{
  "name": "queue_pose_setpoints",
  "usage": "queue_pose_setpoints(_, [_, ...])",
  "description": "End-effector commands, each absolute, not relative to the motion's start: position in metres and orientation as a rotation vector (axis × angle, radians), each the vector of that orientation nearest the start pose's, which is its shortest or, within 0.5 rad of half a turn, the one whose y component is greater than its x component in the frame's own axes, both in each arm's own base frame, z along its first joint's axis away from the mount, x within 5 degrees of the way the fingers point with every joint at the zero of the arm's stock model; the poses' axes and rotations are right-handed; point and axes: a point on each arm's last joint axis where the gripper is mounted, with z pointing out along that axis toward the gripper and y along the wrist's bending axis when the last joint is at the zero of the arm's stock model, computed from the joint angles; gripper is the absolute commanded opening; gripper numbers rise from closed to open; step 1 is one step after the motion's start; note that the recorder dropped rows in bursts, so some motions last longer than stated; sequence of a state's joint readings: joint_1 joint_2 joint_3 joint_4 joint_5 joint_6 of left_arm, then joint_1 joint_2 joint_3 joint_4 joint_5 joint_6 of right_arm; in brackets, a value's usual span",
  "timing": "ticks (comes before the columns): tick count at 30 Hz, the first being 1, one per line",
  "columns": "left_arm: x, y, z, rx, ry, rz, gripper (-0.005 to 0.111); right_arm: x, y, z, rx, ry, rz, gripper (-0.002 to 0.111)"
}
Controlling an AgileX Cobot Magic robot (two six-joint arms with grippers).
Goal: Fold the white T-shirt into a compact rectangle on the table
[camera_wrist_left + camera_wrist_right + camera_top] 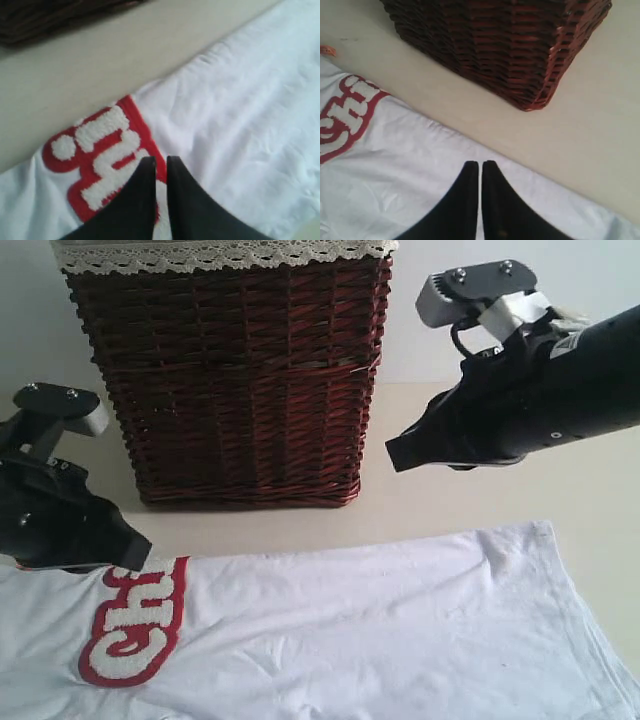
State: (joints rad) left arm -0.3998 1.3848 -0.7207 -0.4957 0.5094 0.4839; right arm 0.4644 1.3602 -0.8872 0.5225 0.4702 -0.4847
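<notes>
The white T-shirt (pixel 380 620) lies spread flat on the table (pixel 590 500), its red-outlined fuzzy letters (pixel 135 625) toward the left. My left gripper (pixel 140 552) hovers at the shirt's far edge, right over the lettering (pixel 100 145). Its black fingers (pixel 160 159) are all but together, with only a thin slit and nothing between them. My right gripper (pixel 395 455) hangs in the air above the table, beside the basket. Its fingers (pixel 480 163) are shut and empty over the shirt's far edge (pixel 410 165). A small orange neck label (pixel 327 50) peeks out at one corner.
A dark red wicker basket (pixel 235 370) with white lace trim stands at the back between the two arms, close to the shirt's far edge. Bare cream table shows to the right of the basket and along the strip between basket and shirt.
</notes>
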Motion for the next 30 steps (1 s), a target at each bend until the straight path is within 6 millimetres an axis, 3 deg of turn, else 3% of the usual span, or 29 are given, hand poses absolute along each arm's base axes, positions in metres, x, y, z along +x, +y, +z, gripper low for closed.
queue_pose_setpoints(1, [0.179, -0.13, 0.22, 0.987, 2.638, -0.504, 0.016, 0.235, 0.142, 0.295, -0.683, 2.225, 0.494, 0.008])
queue_pose_setpoints(2, [0.163, -0.133, 0.214, 1.06, 2.671, -0.502, 0.017, 0.233, 0.142, 0.303, -0.689, 2.207, 0.502, 0.008])
queue_pose_setpoints(4, [0.133, -0.141, 0.199, 1.194, 2.691, -0.493, 0.03, 0.229, 0.141, 0.318, -0.719, 2.187, 0.515, 0.008])
queue_pose_setpoints(6, [0.118, -0.146, 0.192, 1.254, 2.704, -0.505, 0.046, 0.226, 0.14, 0.326, -0.757, 2.18, 0.498, 0.008])
queue_pose_setpoints(8, [0.105, -0.15, 0.188, 1.322, 2.713, -0.523, 0.055, 0.225, 0.138, 0.33, -0.773, 2.193, 0.477, 0.008])
queue_pose_setpoints(13, [0.067, -0.171, 0.18, 1.545, 2.677, -0.547, 0.055, 0.223, 0.133, 0.335, -0.756, 2.218, 0.421, 0.008])
queue_pose_setpoints(19, [0.051, -0.187, 0.155, 1.631, 2.667, -0.362, 0.068, 0.223, 0.133, 0.335, -0.757, 2.218, 0.419, 0.008])
queue_pose_setpoints(30, [0.045, -0.2, 0.112, 1.604, 2.771, -0.174, 0.068, 0.223, 0.133, 0.335, -0.757, 2.226, 0.422, 0.008])
